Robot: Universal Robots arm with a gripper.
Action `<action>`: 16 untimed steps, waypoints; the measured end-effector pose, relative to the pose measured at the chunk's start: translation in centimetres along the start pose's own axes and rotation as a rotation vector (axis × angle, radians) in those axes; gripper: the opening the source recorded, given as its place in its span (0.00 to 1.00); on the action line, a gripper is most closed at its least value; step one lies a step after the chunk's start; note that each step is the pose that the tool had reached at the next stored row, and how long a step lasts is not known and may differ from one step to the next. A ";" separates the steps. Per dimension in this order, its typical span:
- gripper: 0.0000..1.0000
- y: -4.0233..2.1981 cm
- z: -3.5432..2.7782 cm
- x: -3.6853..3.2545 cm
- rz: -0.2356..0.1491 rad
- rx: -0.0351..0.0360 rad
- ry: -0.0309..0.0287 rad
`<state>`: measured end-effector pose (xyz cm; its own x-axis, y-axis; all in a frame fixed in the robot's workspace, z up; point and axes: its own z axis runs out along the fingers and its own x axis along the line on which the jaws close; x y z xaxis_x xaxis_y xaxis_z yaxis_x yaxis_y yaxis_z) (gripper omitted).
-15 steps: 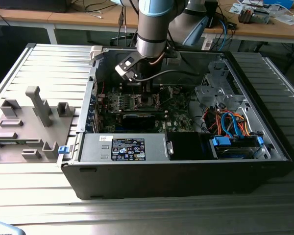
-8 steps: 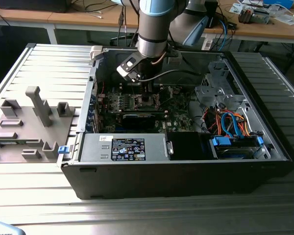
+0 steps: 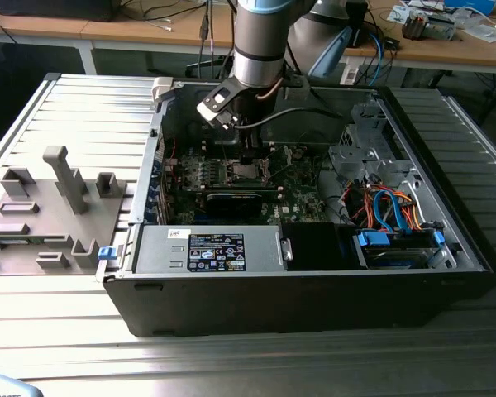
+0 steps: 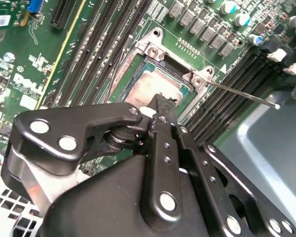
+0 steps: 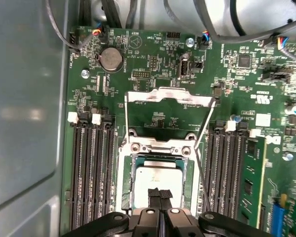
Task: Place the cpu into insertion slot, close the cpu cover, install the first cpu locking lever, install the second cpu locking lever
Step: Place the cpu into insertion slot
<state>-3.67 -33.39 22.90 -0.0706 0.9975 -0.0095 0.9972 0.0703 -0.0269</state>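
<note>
The cpu [image 5: 155, 177] [image 4: 150, 89], a flat silver-grey square, lies inside the insertion slot [image 5: 124, 185] [image 4: 133, 61] on the green motherboard. My gripper [image 5: 159, 193] [image 4: 163, 106] hovers right over the chip with its black fingertips pressed together and nothing between them. The cpu cover [image 5: 167, 95], a silvery frame with a large window, stands swung open beyond the socket's hinge. A thin wire locking lever [image 5: 203, 131] [image 4: 246, 93] sticks up free beside the socket, and a second lever [image 5: 125, 118] runs along the other side. In the exterior view the gripper [image 3: 246, 161] reaches down into the computer case over the slot [image 3: 241, 174].
Long black memory slots [image 5: 89, 173] [image 5: 227, 173] flank the socket. The case wall [image 5: 24, 98] stands close by. A silver-grey power supply [image 3: 215, 248] and blue cables [image 3: 388, 211] fill the case's near side. A grey fixture [image 3: 58, 198] sits at the exterior view's left.
</note>
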 end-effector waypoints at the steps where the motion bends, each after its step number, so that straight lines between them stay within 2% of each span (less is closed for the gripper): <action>1: 0.11 -0.01 -0.33 0.00 0.000 0.0001 -0.0001; 12: 0.11 -0.02 -2.21 -0.02 0.000 0.0001 0.0000; 15: 0.11 -0.04 -2.85 -0.03 0.000 0.0000 0.0000; 16: 0.11 -0.05 -3.27 -0.03 0.000 0.0001 -0.0002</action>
<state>-3.63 -33.39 26.18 -0.0707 0.9975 -0.0097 0.9972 0.0704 -0.0270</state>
